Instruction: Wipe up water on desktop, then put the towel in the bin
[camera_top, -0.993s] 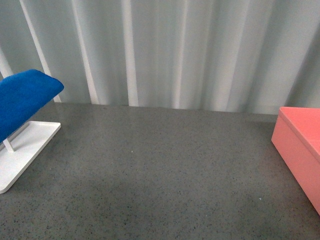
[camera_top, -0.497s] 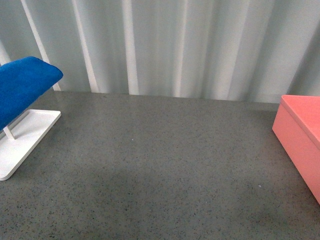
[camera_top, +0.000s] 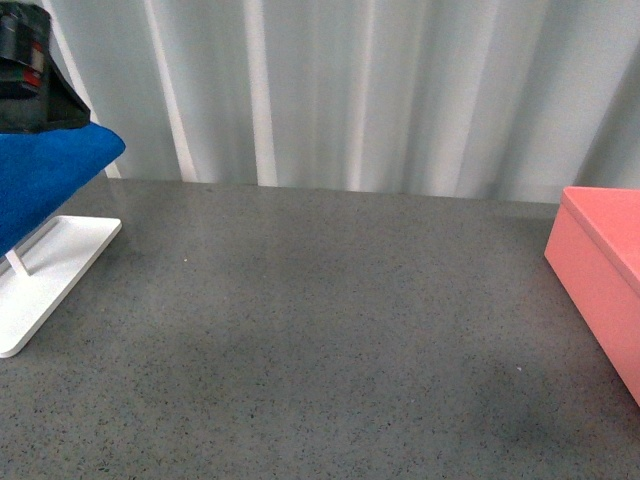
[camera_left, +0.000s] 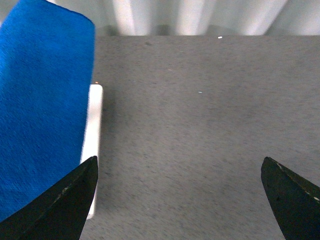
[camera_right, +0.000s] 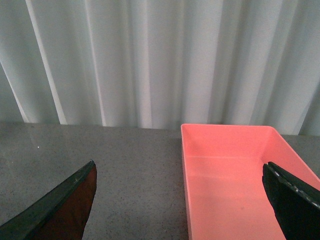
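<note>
Left jaws: set wide apart, both dark fingers (camera_left: 65, 205) in view, nothing gripped. Bare speckled grey worktop (camera_left: 200, 140) is seen in the gap between them.

Right jaws: likewise set wide apart, fingers (camera_right: 60, 210) in view, nothing gripped. Worktop is seen in the gap here also.

Towel (camera_left: 40, 100): found ahead of the left jaws, in line with one finger and outside the gap. It is draped over a rack, whose white base (camera_left: 92, 145) shows at the towel's edge and rests on the worktop. No part of the towel is touched by the fingers in the left wrist view.

In the front view, the black left arm (camera_top: 30, 70) is seen directly above the towel's top edge. Contact there cannot be judged.

Bin (camera_right: 230, 180): standing on the worktop ahead of the right jaws, offset toward one finger, open top facing up, pink inner walls and floor visible. It stands well apart from the towel, at the opposite end of the worktop.

A pale pleated curtain (camera_top: 350, 90) closes the far edge.
</note>
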